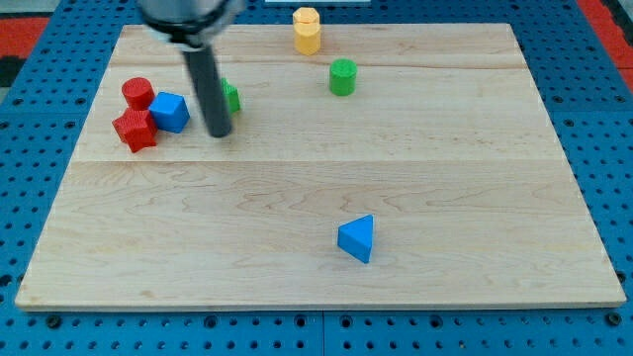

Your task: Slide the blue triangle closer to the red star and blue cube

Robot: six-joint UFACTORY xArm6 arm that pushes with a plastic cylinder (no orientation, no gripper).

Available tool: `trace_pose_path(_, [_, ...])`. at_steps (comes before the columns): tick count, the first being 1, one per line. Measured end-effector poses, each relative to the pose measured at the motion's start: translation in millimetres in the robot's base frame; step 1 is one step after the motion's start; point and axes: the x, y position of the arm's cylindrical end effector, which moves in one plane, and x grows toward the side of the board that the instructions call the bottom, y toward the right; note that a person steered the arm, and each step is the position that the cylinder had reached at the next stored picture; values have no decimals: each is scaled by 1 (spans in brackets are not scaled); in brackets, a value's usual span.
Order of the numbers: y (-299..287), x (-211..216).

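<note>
Blue triangle (357,239) sits alone on the wooden table (475,148); my tip (220,133), a bare rod with no hand, is beside the one blue cube (170,112) and one red star (135,131).

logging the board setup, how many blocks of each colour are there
red: 2, cylinder and star
blue: 2, cube and triangle
green: 2, cylinder and one partly hidden behind the rod
yellow: 2, one behind the other
total: 8

Bright even light, soft shadows, sharp except for the blurred rod
</note>
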Motion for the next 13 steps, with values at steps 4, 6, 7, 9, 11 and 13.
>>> trace_pose_path(4, [199, 156])
trace_pose_path(6, [136, 172])
trace_pose_path(7, [108, 171])
trace_pose_path(9, [69, 134])
trace_pose_path(11, [9, 102])
trace_pose_path(13, [-31, 74])
